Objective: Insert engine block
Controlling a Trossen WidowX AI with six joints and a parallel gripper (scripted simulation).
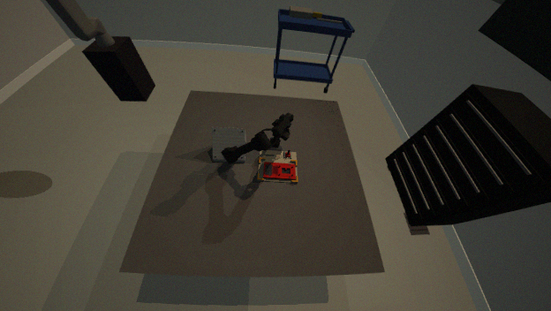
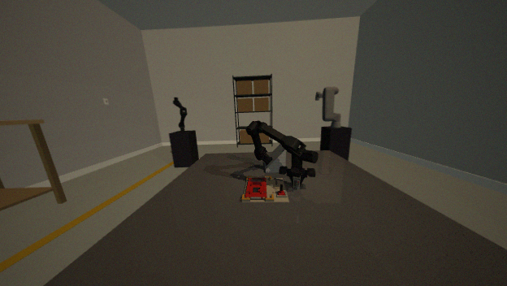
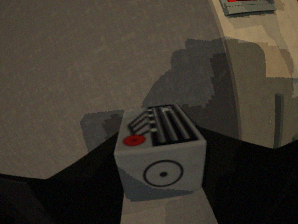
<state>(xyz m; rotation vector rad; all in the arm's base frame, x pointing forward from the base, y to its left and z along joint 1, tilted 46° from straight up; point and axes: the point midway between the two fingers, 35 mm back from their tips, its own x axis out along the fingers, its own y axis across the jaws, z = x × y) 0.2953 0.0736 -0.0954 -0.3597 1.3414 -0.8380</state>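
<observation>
- Grey engine block (image 3: 160, 156), ribbed on top with a red cap and a ring mark on its face, sits clamped between the gripper (image 3: 156, 192) fingers, held above the dark mat (image 1: 274, 230).
- It hangs just beside the beige board's (image 3: 256, 63) edge, apart from the red car body (image 1: 279, 170).
- From the exterior view, the gripper (image 2: 297, 183) points down just beside the board, near a small red lever (image 2: 281, 191).
- Further off stand a blue cart (image 1: 279, 31) and a shelf rack (image 2: 234, 110) holding boxes.
</observation>
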